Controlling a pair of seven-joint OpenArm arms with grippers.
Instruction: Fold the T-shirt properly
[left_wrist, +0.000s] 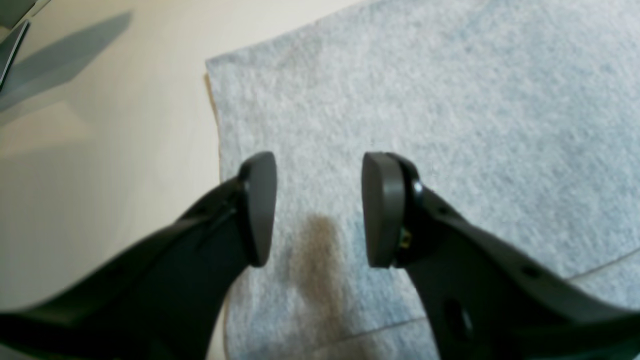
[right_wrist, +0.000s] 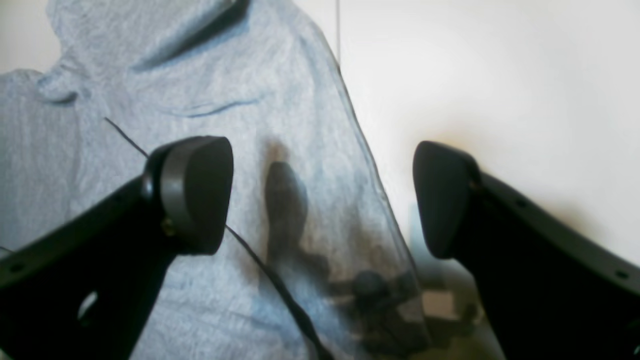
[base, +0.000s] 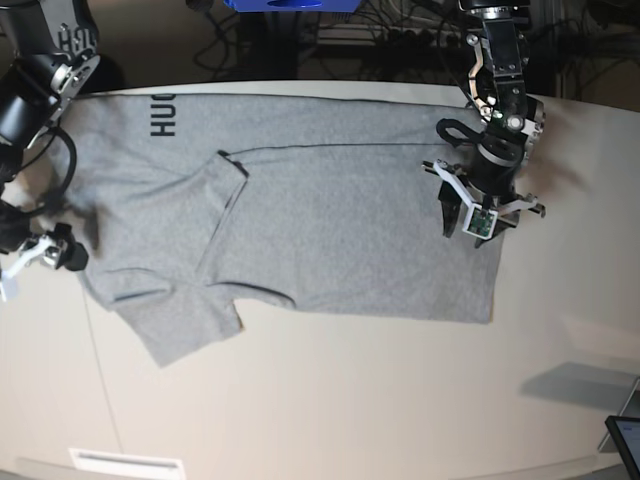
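One lengthwise fold is lying done on the shirt (base: 330, 220); the 7 o'clock sleeve and cross folds are remaining. Left gripper (left_wrist: 319, 210) is hovering half-spread and empty, right gripper (right_wrist: 322, 197) spread wide, holding nothing.

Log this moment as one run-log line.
task: fold T-shirt | T-shirt: partly folded, flat on table | left gripper: open above hem corner | right gripper: open over shirt edge, empty
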